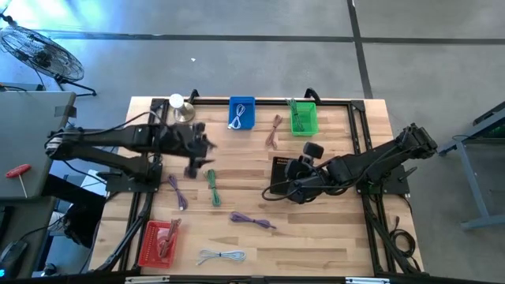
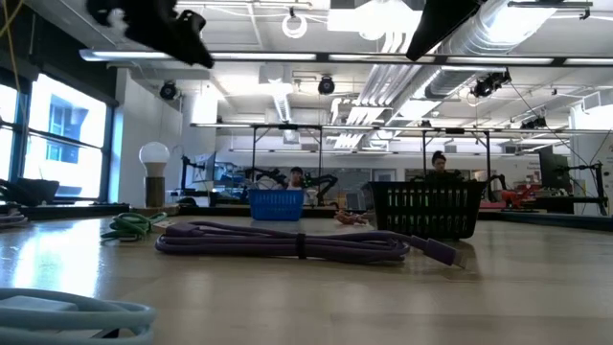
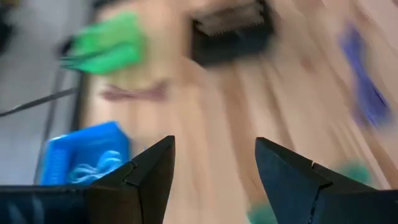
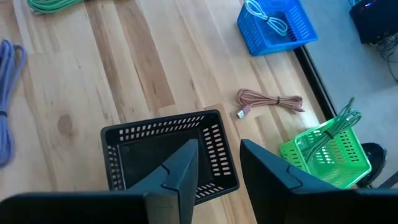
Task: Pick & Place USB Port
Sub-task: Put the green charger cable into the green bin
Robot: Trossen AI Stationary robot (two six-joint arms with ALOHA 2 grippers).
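Several USB cables lie flat on the wooden table: a purple one (image 1: 177, 191), a green one (image 1: 213, 188), another purple one (image 1: 252, 222), a white one (image 1: 222, 256) and a pink one (image 1: 273, 131). My left gripper (image 1: 203, 151) hovers open above bare wood, far of the green cable; nothing is between its fingers (image 3: 214, 168). My right gripper (image 1: 289, 180) hangs over the black basket (image 4: 165, 155), its fingers a little apart and holding nothing (image 4: 219, 165).
A blue basket (image 1: 242, 113) with a white cable and a green basket (image 1: 304, 118) with a green cable stand at the far edge. A red basket (image 1: 158, 241) with a cable sits at the near left. A lamp bulb (image 1: 177, 103) stands at the far left.
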